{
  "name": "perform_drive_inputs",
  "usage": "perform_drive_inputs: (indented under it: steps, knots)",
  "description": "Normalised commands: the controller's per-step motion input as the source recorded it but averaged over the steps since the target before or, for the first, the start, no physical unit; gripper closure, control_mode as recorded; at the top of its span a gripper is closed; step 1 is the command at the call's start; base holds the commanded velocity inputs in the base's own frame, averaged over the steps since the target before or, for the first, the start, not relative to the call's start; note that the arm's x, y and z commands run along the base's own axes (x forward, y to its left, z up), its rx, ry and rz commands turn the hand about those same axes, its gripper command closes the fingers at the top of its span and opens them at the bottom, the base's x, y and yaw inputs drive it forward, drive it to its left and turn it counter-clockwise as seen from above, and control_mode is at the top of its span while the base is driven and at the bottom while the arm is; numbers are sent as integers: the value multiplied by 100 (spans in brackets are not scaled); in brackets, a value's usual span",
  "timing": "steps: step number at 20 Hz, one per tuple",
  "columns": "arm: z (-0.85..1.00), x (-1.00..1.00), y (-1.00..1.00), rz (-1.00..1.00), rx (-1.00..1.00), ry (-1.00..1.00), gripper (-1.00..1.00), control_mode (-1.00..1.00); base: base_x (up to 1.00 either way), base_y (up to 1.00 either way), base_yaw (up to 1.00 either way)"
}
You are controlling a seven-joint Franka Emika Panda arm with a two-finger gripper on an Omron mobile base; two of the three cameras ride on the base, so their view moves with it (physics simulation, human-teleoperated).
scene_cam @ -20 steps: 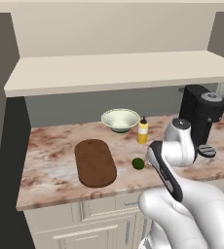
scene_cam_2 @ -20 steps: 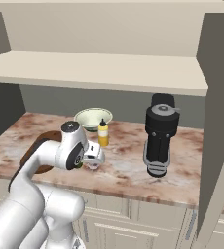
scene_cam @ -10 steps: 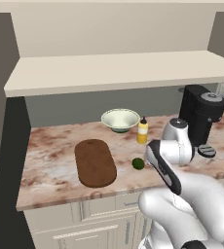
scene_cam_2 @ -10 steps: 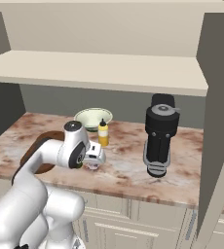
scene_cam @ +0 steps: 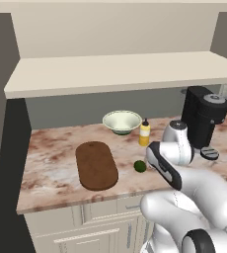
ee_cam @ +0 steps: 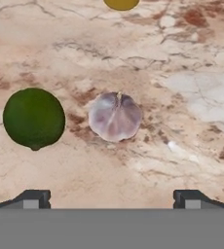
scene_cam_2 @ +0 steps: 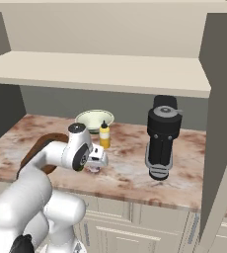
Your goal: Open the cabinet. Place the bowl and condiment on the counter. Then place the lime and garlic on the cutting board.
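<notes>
The tool is hanging low over the desk with its two tips standing wide apart and nothing between them. In the hand view the garlic is lying in the middle of the frame, and the lime is lying near it toward the left, a small gap between them. Both are on the bare desk, not on the cutting board, which is lying at the lower left of the left base view, with the lime a little way to its right. The bowl and the condiment are already standing on the desk, side by side near the back wall, under the cream shelf of the cabinet, so that part looks done. The black coffee machine is standing at the right of the frame. Compared with a second ago, very little is different: the arm is shifting only a tiny bit, and the bowl, the bottle, the lime and the board are staying where they were. The tool is staying wide open too. I think it is lining up over the garlic, so the next job is probably to come down, pinch it, and carry it to the board.
</notes>
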Motion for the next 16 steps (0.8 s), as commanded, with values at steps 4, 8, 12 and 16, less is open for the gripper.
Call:
perform_drive_inputs:
  steps: [4, 8, 12, 16]
  knots:
    - [-24, 12, 1, 0, 0, 0, -100, -100, 0, 0, 0]
    - [-23, 11, 1, 0, 0, 0, -100, -100, 0, 0, 0]
    - [-21, 9, 2, 0, 0, 0, -100, -100, 0, 0, 0]
    - [-19, 9, 3, 0, 0, 0, -100, -100, 0, 0, 0]
